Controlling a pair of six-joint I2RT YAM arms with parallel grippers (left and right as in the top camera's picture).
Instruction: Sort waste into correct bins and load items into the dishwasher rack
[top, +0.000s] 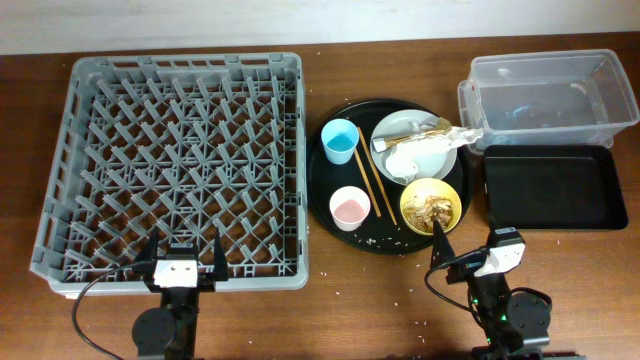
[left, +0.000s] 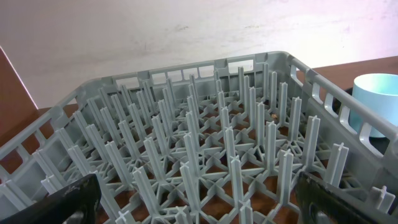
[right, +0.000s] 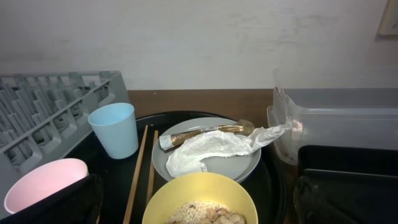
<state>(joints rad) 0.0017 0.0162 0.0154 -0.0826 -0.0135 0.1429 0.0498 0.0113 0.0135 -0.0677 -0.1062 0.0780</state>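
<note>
The grey dishwasher rack (top: 170, 160) fills the left half of the table. On a round black tray (top: 320, 185) stand a light blue cup (top: 340, 140), a small pink cup (top: 350, 208), two chopsticks (top: 376, 188), a white plate (top: 440, 158) bearing a crumpled napkin (top: 418, 155) and a tan-gold wrapper (top: 425, 130), and a yellow bowl (top: 431, 205) with food scraps and rice. My left gripper (top: 181, 258) is open over the rack's near edge. My right gripper (top: 468, 250) is open just in front of the bowl (right: 199, 199).
A clear plastic tub (top: 550, 95) stands at the back right, with a shallow black rectangular tray (top: 555, 187) in front of it. Rice grains lie scattered on the round tray and the table near the bowl.
</note>
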